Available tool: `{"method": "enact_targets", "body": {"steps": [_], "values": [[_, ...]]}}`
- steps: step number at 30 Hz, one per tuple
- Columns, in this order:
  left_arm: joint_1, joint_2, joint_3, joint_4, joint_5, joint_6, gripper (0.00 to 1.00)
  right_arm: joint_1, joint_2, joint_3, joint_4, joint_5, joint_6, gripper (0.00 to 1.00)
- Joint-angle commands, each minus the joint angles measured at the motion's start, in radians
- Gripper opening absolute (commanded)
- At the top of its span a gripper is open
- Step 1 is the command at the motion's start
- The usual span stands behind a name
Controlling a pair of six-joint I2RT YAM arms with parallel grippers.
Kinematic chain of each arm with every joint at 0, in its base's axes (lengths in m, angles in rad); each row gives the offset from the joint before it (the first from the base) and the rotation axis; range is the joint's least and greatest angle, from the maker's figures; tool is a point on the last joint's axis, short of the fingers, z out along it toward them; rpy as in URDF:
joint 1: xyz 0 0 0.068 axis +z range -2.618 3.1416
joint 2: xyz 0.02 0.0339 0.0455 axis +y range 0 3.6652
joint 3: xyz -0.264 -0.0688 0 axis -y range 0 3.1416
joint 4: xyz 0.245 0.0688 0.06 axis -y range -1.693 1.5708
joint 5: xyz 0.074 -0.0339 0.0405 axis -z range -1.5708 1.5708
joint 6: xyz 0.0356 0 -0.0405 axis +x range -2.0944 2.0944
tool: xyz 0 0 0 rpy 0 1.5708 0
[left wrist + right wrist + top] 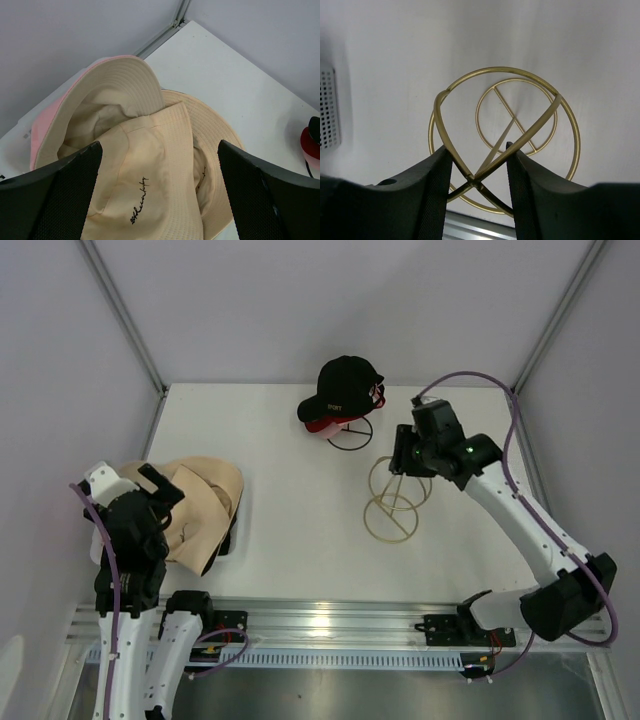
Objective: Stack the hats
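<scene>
The stacking appears largely done, though not tidily. The wide beige fabric hat with black script stitching [145, 185] and the pink bucket hat with a cream lining [46, 127] are piled together in a white bin on the table [300, 540] at its left side, near the left arm. A strip of black cloth [228, 538] is seen under the pile's right edge and is judged to be the black bucket hat at the bottom, though this cannot be confirmed. The pink hat lies tilted with its lining showing, so squaring up the pile may be all that is left. The left gripper [158, 147] is held above the pile with its jaws spread wide and nothing between them. The right gripper [479, 152] is well apart from the hats, its jaws drawn half-way in on the crossed top wires of a gold wire hoop frame [476, 176], which seem to touch both inner faces. The black strip under the pile is shown only by the top view, as is the white lettering on the black baseball cap, which sits on a black wire stand [350, 435] at the far edge. The lining is made out only from the left wrist, and the wire contact only from the right wrist.
</scene>
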Motion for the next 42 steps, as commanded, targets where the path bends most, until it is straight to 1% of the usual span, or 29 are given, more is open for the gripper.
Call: {"method": "enact_targets", "body": {"steps": [1, 3, 4, 6, 7, 10, 14, 17, 19, 20, 21, 23, 24, 25, 26, 28, 29, 30, 31, 32, 33, 34, 35, 36, 37, 38, 39, 40, 42], "values": [[-0.006, -0.004, -0.016, 0.031, 0.020, -0.018, 1.00, 0.109, 0.093, 0.098, -0.067, -0.077, -0.024, 0.38], [-0.006, -0.010, -0.019, 0.029, 0.022, -0.020, 0.99, 0.155, 0.153, 0.156, -0.076, -0.077, -0.024, 0.38], [-0.006, -0.012, -0.018, 0.029, 0.014, -0.017, 1.00, 0.198, 0.171, 0.173, -0.082, -0.076, -0.024, 0.39], [-0.006, -0.012, -0.019, 0.034, 0.005, -0.011, 1.00, 0.235, 0.209, 0.201, -0.081, -0.077, -0.017, 0.39], [-0.006, -0.013, -0.021, 0.035, 0.000, -0.009, 0.99, 0.252, 0.216, 0.205, -0.072, -0.077, -0.012, 0.39], [-0.006, -0.012, -0.024, 0.040, 0.010, -0.009, 1.00, 0.298, 0.233, 0.205, -0.043, -0.148, 0.012, 0.39], [-0.006, -0.012, -0.032, 0.049, 0.025, -0.014, 0.99, 0.362, 0.253, 0.228, -0.050, -0.131, 0.008, 0.42], [-0.006, -0.013, -0.038, 0.051, 0.031, -0.020, 1.00, 0.373, 0.265, 0.263, -0.082, -0.090, -0.014, 0.50], [-0.006, -0.013, -0.035, 0.049, 0.043, -0.022, 1.00, 0.375, 0.263, 0.305, -0.143, -0.022, -0.034, 0.62], [-0.006, -0.010, -0.033, 0.049, 0.046, -0.022, 1.00, 0.375, 0.265, 0.373, -0.173, -0.001, -0.041, 0.67], [-0.006, -0.009, -0.035, 0.048, 0.048, -0.022, 0.99, 0.376, 0.268, 0.415, -0.199, 0.022, -0.043, 0.83], [-0.006, -0.009, -0.035, 0.049, 0.037, -0.026, 0.99, 0.375, 0.270, 0.533, -0.268, 0.073, -0.057, 0.88], [-0.006, -0.006, -0.029, 0.042, 0.022, -0.035, 1.00, 0.372, 0.266, 0.568, -0.286, 0.088, -0.058, 0.93], [-0.006, -0.003, -0.026, 0.017, -0.030, -0.046, 0.99, 0.363, 0.268, 0.604, -0.328, 0.105, -0.061, 0.97], [-0.006, 0.000, -0.006, -0.003, -0.067, -0.076, 1.00, 0.355, 0.265, 0.666, -0.349, 0.111, -0.060, 0.99], [-0.006, 0.022, 0.010, -0.059, -0.159, -0.098, 0.99, 0.321, 0.250, 0.708, -0.377, 0.110, -0.057, 0.99], [-0.005, 0.031, 0.022, -0.082, -0.182, -0.133, 1.00, 0.303, 0.219, 0.719, -0.382, 0.105, -0.054, 0.99], [-0.004, 0.052, 0.052, -0.108, -0.203, -0.164, 1.00, 0.280, 0.201, 0.716, -0.376, 0.101, -0.055, 0.99], [-0.004, 0.062, 0.059, -0.131, -0.232, -0.199, 0.99, 0.228, 0.178, 0.704, -0.365, 0.098, -0.057, 0.99], [-0.004, 0.069, 0.069, -0.167, -0.240, -0.275, 0.99, 0.197, 0.152, 0.680, -0.348, 0.095, -0.066, 0.99], [-0.004, 0.080, 0.071, -0.176, -0.242, -0.302, 0.99, 0.168, 0.092, 0.602, -0.324, 0.086, -0.074, 1.00], [-0.004, 0.104, 0.079, -0.185, -0.243, -0.327, 0.99, 0.139, 0.061, 0.555, -0.260, 0.060, -0.078, 0.99], [0.003, 0.121, 0.082, -0.199, -0.248, -0.344, 1.00, 0.085, 0.032, 0.506, -0.224, 0.043, -0.084, 0.99], [0.011, 0.141, 0.100, -0.216, -0.257, -0.350, 1.00, 0.067, -0.018, 0.413, -0.161, 0.024, -0.084, 0.99], [0.011, 0.189, 0.124, -0.248, -0.274, -0.367, 0.99, 0.050, -0.036, 0.368, -0.132, 0.003, -0.084, 0.99], [0.049, 0.210, 0.140, -0.279, -0.305, -0.400, 0.99, 0.024, -0.051, 0.330, -0.106, -0.013, -0.081, 0.99], [0.058, 0.227, 0.151, -0.331, -0.317, -0.413, 1.00, 0.014, -0.066, 0.296, -0.063, -0.043, -0.081, 0.99], [0.083, 0.255, 0.174, -0.348, -0.322, -0.422, 0.99, 0.007, -0.066, 0.243, -0.044, -0.059, -0.083, 0.99], [0.110, 0.275, 0.194, -0.362, -0.291, -0.402, 0.99, -0.001, -0.063, 0.198, 0.017, -0.108, -0.084, 0.99]]}}
